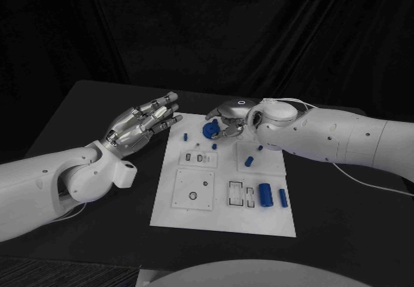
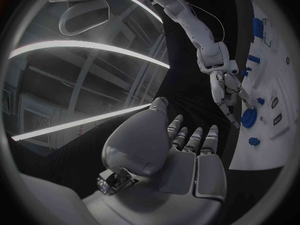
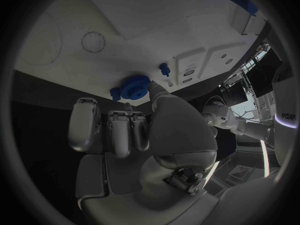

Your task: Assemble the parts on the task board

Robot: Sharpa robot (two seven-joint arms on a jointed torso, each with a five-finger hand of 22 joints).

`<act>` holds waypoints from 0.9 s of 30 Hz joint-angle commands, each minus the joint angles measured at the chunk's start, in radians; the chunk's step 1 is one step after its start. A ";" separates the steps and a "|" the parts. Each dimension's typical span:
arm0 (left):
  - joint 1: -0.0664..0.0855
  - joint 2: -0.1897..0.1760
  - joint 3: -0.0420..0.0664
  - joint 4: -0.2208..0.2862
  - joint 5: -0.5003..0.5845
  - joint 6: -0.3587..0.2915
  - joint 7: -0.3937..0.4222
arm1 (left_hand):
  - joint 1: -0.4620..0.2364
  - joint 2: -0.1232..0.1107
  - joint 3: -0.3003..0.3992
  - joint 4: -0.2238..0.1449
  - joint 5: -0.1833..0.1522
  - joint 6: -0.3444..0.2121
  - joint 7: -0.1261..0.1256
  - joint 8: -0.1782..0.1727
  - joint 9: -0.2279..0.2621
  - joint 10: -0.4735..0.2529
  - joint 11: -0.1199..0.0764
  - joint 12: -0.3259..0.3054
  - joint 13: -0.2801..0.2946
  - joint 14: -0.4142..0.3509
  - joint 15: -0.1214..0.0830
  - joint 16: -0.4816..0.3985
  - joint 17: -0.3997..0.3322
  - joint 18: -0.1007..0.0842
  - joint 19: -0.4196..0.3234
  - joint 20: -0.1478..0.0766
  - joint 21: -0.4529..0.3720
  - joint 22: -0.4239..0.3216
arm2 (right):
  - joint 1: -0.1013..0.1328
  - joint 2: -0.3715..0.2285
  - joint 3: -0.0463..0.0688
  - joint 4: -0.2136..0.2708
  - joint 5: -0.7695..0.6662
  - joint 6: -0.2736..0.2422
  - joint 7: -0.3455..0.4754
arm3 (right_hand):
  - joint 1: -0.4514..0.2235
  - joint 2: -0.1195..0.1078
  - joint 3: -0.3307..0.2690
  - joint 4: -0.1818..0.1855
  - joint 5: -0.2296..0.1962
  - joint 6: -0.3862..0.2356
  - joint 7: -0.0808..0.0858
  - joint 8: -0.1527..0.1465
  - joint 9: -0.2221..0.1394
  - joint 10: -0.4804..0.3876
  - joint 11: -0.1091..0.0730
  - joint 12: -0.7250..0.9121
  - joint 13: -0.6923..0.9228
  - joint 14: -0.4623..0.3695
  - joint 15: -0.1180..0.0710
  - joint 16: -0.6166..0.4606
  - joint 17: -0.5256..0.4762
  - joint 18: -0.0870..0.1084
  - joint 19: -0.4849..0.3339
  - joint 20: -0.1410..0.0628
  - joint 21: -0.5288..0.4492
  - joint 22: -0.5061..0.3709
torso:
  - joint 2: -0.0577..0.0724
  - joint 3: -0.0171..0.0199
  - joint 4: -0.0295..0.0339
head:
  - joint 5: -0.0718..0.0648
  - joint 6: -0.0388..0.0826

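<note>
Teeth on the blue gear (image 3: 133, 86) show at the right hand (image 3: 134, 127)

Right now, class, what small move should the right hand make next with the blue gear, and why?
Probably lift the blue gear a little off the white board. The right hand has its fingertips on the gear at the board's far end, while the left hand hovers open beside the board.

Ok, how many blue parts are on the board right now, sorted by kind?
blue gear: 1
long blue cylinders: 2
small blue pegs: 5
Total: 8
</note>
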 commanded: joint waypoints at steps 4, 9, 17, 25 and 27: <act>-0.002 0.002 0.001 0.000 -0.001 0.015 0.034 | 0.011 0.003 0.055 -0.010 0.012 -0.010 0.001 0.010 0.016 0.000 0.009 -0.014 -0.011 0.001 0.013 0.014 0.004 -0.017 0.011 0.005 0.015 0.004 | -0.004 0.003 0.001 -0.007 -0.002 0.032 -0.005 | -0.027 -0.015 -0.026 -0.001 -0.028 0.009 -0.003 -0.010 -0.009 0.113 -0.008 0.017 0.271 0.113 -0.003 0.020 0.268 -0.007 -0.004 -0.006 -0.030 0.150 | 0.000 -0.0007 0.0018 | -0.001 -0.002; -0.003 0.001 0.001 -0.001 -0.001 0.015 0.033 | 0.012 0.004 0.056 -0.011 0.012 -0.009 0.001 0.010 0.016 0.000 0.010 -0.014 -0.011 0.001 0.013 0.015 0.004 -0.017 0.011 0.005 0.016 0.004 | -0.005 0.000 0.001 -0.008 -0.002 0.037 -0.009 | -0.037 -0.012 -0.032 0.007 -0.034 0.108 0.004 0.007 0.003 0.113 -0.003 0.017 0.271 0.113 -0.001 0.020 0.268 -0.007 -0.003 -0.006 -0.035 0.149 | 0.000 -0.0015 0.0018 | 0.000 -0.002; -0.003 0.000 0.001 -0.002 -0.001 0.015 0.032 | 0.012 0.005 0.059 -0.012 0.013 -0.008 0.003 0.010 0.016 0.000 0.012 -0.014 -0.011 0.002 0.014 0.016 0.005 -0.018 0.012 0.005 0.016 0.004 | -0.005 -0.016 0.001 -0.003 -0.002 0.011 -0.006 | -0.070 -0.004 -0.048 0.037 -0.049 0.244 0.022 0.034 0.017 0.113 0.010 0.017 0.271 0.113 0.009 0.020 0.268 -0.008 0.001 0.002 -0.039 0.153 | 0.000 -0.0007 0.0008 | 0.001 -0.004; -0.004 -0.004 0.001 -0.001 -0.001 0.013 0.030 | 0.013 0.009 0.065 -0.013 0.013 -0.007 0.004 0.011 0.016 0.000 0.013 -0.014 -0.011 0.002 0.014 0.017 0.005 -0.019 0.012 0.005 0.017 0.005 | -0.005 -0.040 0.001 0.011 -0.002 -0.037 0.010 | -0.100 -0.007 -0.059 0.070 -0.089 0.257 0.025 0.027 0.013 0.113 0.014 0.017 0.271 0.113 0.014 0.020 0.268 -0.007 0.002 0.008 -0.044 0.154 | 0.000 0.0004 -0.0017 | 0.005 -0.001; -0.004 -0.005 0.001 -0.001 -0.001 0.012 0.030 | 0.013 0.009 0.066 -0.013 0.013 -0.007 0.004 0.011 0.016 0.000 0.013 -0.014 -0.011 0.002 0.014 0.017 0.005 -0.019 0.012 0.005 0.017 0.005 | -0.005 -0.045 0.001 0.014 -0.002 -0.050 0.013 | -0.104 -0.006 -0.060 0.072 -0.090 0.256 0.025 0.026 0.013 0.113 0.015 0.017 0.271 0.113 0.014 0.020 0.268 -0.007 0.001 0.008 -0.046 0.154 | 0.000 0.0006 -0.0014 | 0.006 0.000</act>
